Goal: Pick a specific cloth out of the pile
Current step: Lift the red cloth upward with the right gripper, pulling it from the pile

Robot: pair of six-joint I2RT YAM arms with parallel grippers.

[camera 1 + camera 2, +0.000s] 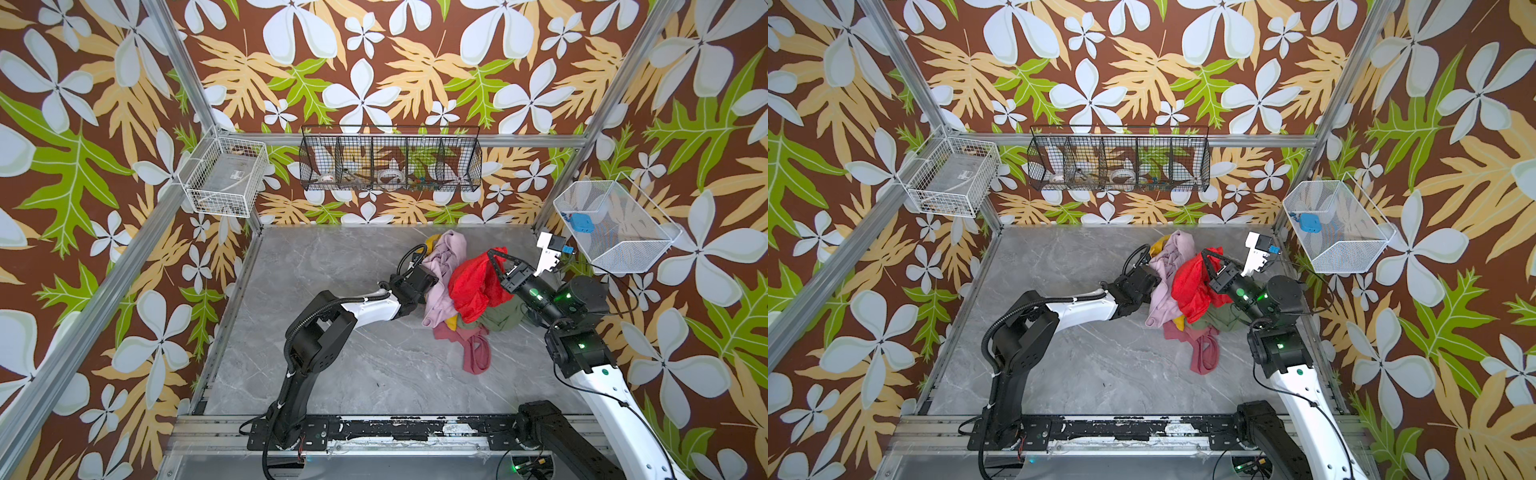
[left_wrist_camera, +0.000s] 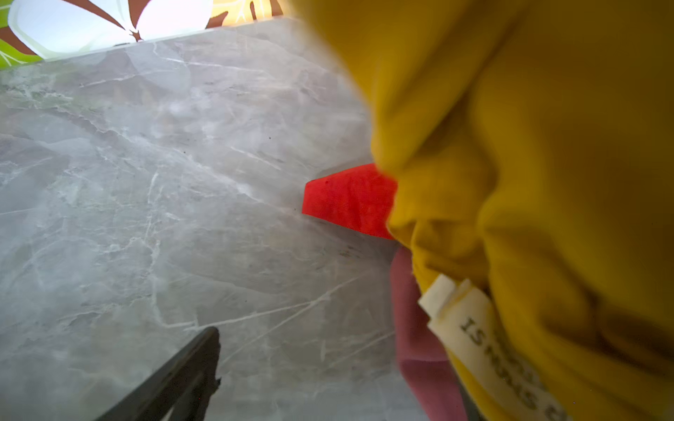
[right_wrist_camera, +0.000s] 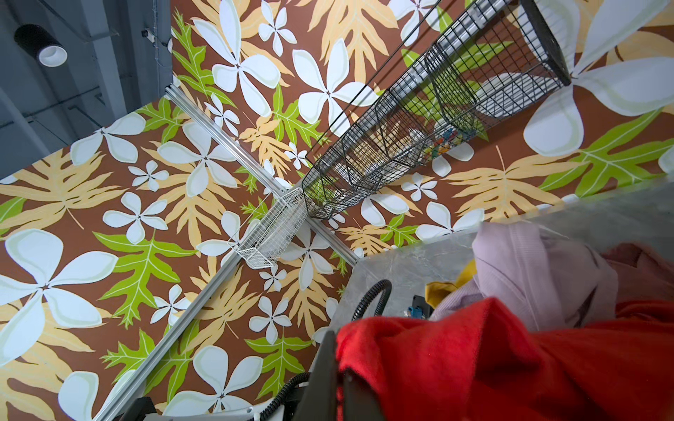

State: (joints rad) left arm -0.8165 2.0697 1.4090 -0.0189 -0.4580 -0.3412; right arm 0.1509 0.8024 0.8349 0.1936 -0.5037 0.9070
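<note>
The cloth [image 1: 473, 286] [image 1: 1190, 286] is bright red and hangs bunched above the pile [image 1: 459, 322] at the table's back right. My right gripper [image 1: 497, 252] [image 1: 1209, 252] is shut on its upper edge; in the right wrist view red fabric [image 3: 474, 361] is pinched between the dark fingers [image 3: 326, 368]. The pile holds a lilac garment [image 1: 444, 266], a dusty rose one [image 1: 476, 353], an olive one [image 1: 505, 316] and a mustard one [image 2: 529, 145]. My left gripper [image 1: 430, 272] sits open against the pile's left side, half under the lilac garment. One finger [image 2: 182, 375] shows; mustard fabric hides its partner.
The grey marble table [image 1: 332, 324] spreads left and forward of the pile. A black wire basket [image 1: 390, 162] hangs on the back wall, a white wire basket [image 1: 226, 176] at the left post, and a white mesh basket [image 1: 615, 226] at the right.
</note>
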